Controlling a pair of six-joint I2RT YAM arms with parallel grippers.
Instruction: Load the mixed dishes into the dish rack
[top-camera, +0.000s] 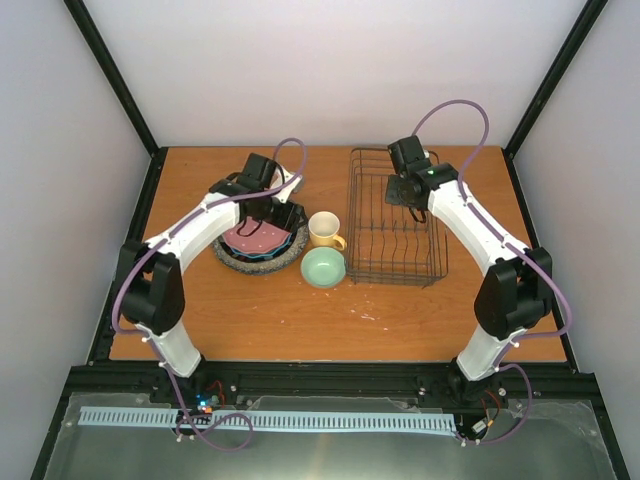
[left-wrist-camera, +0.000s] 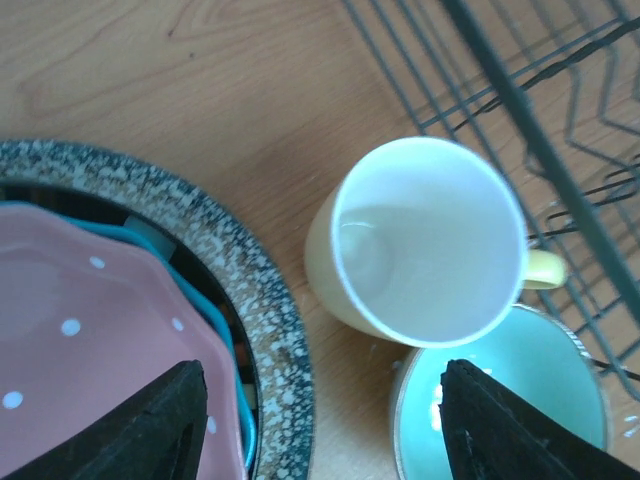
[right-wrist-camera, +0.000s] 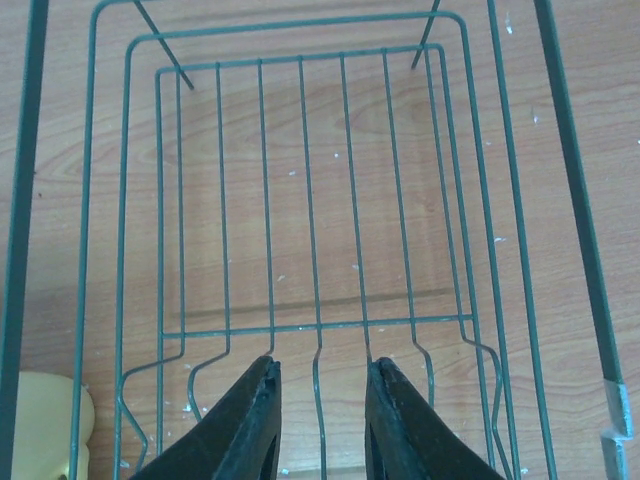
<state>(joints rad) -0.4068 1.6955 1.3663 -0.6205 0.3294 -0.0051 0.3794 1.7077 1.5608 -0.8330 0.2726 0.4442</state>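
Left gripper (left-wrist-camera: 322, 372): jaws wide, holding nothing, above the plate stack. Pink dotted plate (left-wrist-camera: 90, 360) lies in teal plate (left-wrist-camera: 236, 352), inside grey speckled plate (left-wrist-camera: 265, 300). Right gripper (right-wrist-camera: 320, 365): jaws narrowly apart, holding nothing, over dish rack (top-camera: 395, 282). Yellow mug (left-wrist-camera: 420, 240) and mint bowl (left-wrist-camera: 520, 390) stand upright, touching, just beside the rack.

Plate stack left of centre on the orange-brown wooden table (top-camera: 300, 320): pink dotted plate (top-camera: 250, 240) on teal plate (top-camera: 283, 250) on grey speckled plate (top-camera: 232, 262), left gripper (top-camera: 272, 222) over it. Yellow handled mug (top-camera: 324, 229) and small mint-green bowl (top-camera: 323, 267) sit between the stack and the dark wire dish rack (top-camera: 395, 240). Right gripper (top-camera: 405, 192) is over the rack's far half.
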